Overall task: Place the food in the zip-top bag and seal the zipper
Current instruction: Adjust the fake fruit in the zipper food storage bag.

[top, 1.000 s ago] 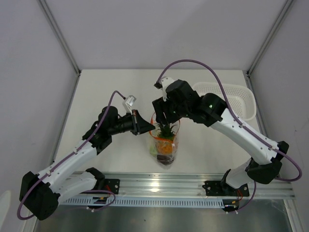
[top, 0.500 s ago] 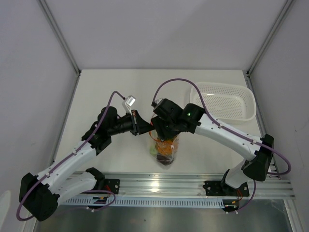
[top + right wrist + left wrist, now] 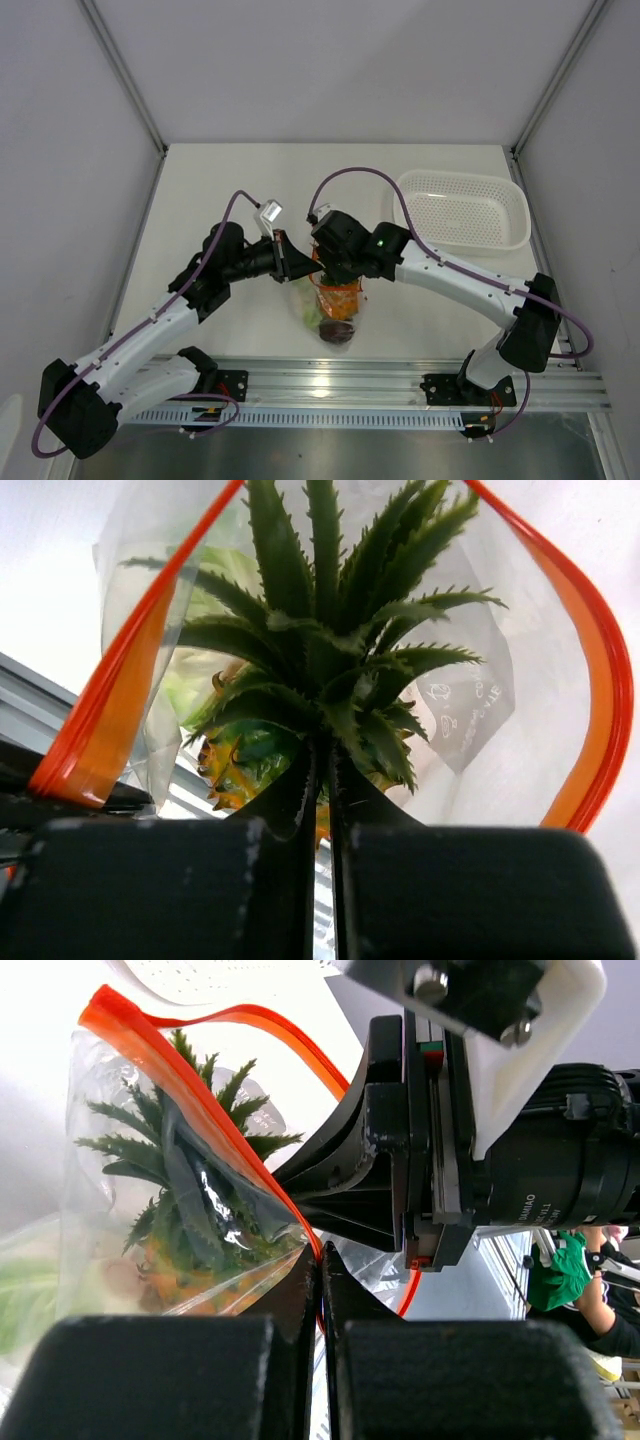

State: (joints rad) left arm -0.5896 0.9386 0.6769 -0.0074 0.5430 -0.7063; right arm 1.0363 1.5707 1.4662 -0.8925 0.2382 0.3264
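Left end effector point(image 3: 320, 1260) pinches shut on the zipper point(image 3: 150, 1050), holding the zip-top bag point(image 3: 335, 310) on the table point(image 3: 220, 190). Right end effector point(image 3: 322, 760), jaws closed, sits at the crown of the pineapple point(image 3: 330, 660) inside the gaping mouth. The food point(image 3: 338, 325) appears bagged; sealing remains.

A lab test cell: white panel walls point(image 3: 330, 60), aluminium rail point(image 3: 330, 385).

White, perhaps plastic, basket point(image 3: 521, 214) on table point(image 3: 200, 190)

L gripper point(image 3: 320, 1250): closed, arm out to centre | R gripper point(image 3: 320, 755): closed, arm bent inward
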